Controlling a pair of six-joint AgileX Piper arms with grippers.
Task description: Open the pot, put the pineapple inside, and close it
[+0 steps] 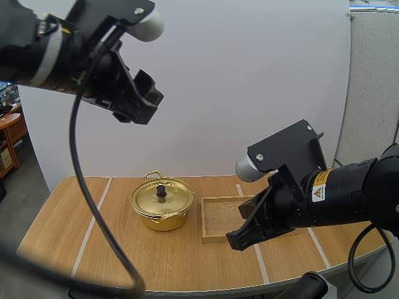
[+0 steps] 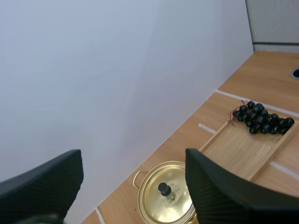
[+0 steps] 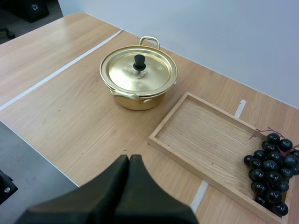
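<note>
A gold pot (image 1: 162,204) stands on the wooden table with its lid on, a black knob (image 1: 161,191) at the centre. To its right lies a wooden tray (image 1: 218,219). A bunch of dark grapes (image 3: 272,164) rests at one end of the tray (image 3: 205,140); I see no pineapple. My left gripper (image 1: 143,103) hangs high above the table's left part, open, with the pot (image 2: 166,198) far below between its fingers (image 2: 210,186). My right gripper (image 1: 235,238) hovers over the tray's near edge, shut on nothing, its fingers one dark wedge (image 3: 129,161).
White tape lines (image 1: 93,215) cross the tabletop. A white wall stands right behind the table. The table's front edge (image 1: 187,289) curves near the arms' bases. Bare wood lies left of and in front of the pot.
</note>
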